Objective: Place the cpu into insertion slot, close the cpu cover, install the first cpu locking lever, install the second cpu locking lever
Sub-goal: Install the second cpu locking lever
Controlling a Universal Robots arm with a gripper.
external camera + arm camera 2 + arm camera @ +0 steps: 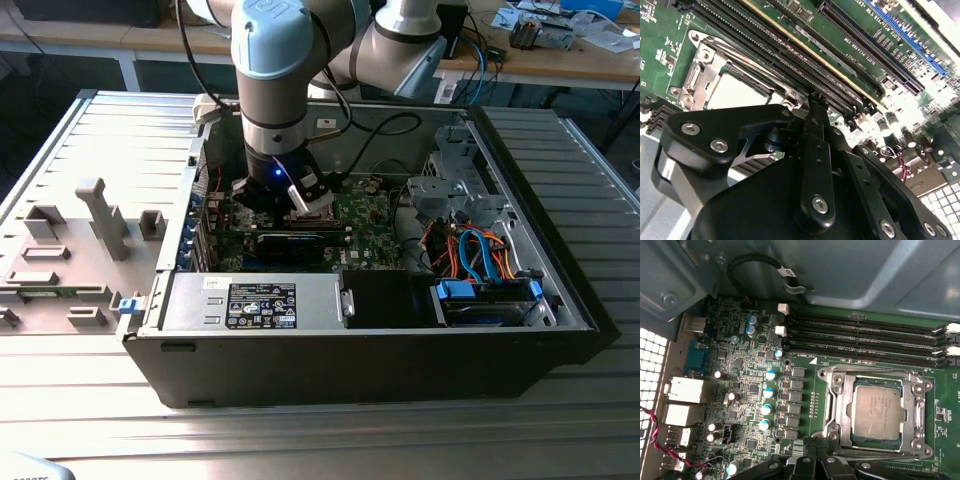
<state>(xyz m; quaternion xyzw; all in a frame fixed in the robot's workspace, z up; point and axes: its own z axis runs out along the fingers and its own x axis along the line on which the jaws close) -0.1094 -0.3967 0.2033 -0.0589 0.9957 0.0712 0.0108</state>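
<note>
The cpu lies flat in the insertion slot on the green motherboard, its dull silver top showing. The cpu cover is down around it, framing the chip through its window. A thin metal lever runs along the socket edge nearest the memory slots. My gripper is shut, its black fingertips together at the socket's opposite edge, with nothing visible between them. In the second wrist view the gripper stands just beside the cpu and cover. In the exterior view the gripper reaches down into the open case.
Long black memory slots run beside the socket. Capacitors and rear ports lie on the other side. The case wall is close behind. A long black card, power supply and blue-cabled drive bay crowd the case.
</note>
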